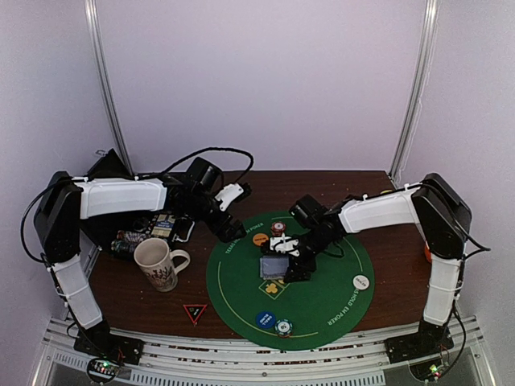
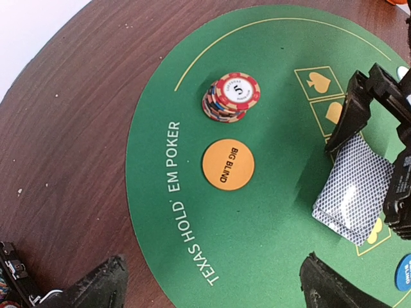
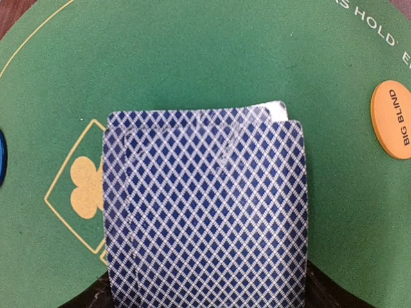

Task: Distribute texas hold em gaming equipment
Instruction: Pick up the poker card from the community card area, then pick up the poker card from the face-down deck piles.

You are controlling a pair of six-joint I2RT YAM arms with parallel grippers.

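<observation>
Cards [image 3: 205, 212]: one stack, backs up, near centre of green mat [image 1: 322, 314]. R wrist view: long axis 12–6, near end cut by frame. Stack slightly splayed, white corner peeking at 1 o'clock. L wrist view: same axis runs 1–7. Top view too blurry for that, but only it shows whole blue button [image 1: 265, 319] & teal-white chip stack [image 1: 282, 327] near mat's 6–7 o'clock edge. Both wrist views show R gripper [image 1: 296, 259] fingers [image 2: 359, 102] flanking the stack's long edges. Jaws apart, stack btwn; can't tell if pinching. Top view: orange button [image 2: 228, 164] at 11 o'clock of cards, red-white chip stack [image 2: 231, 96] at 12. L gripper [image 1: 232, 231] spread wide, nothing in it, at mat's 10 o'clock rim.
</observation>
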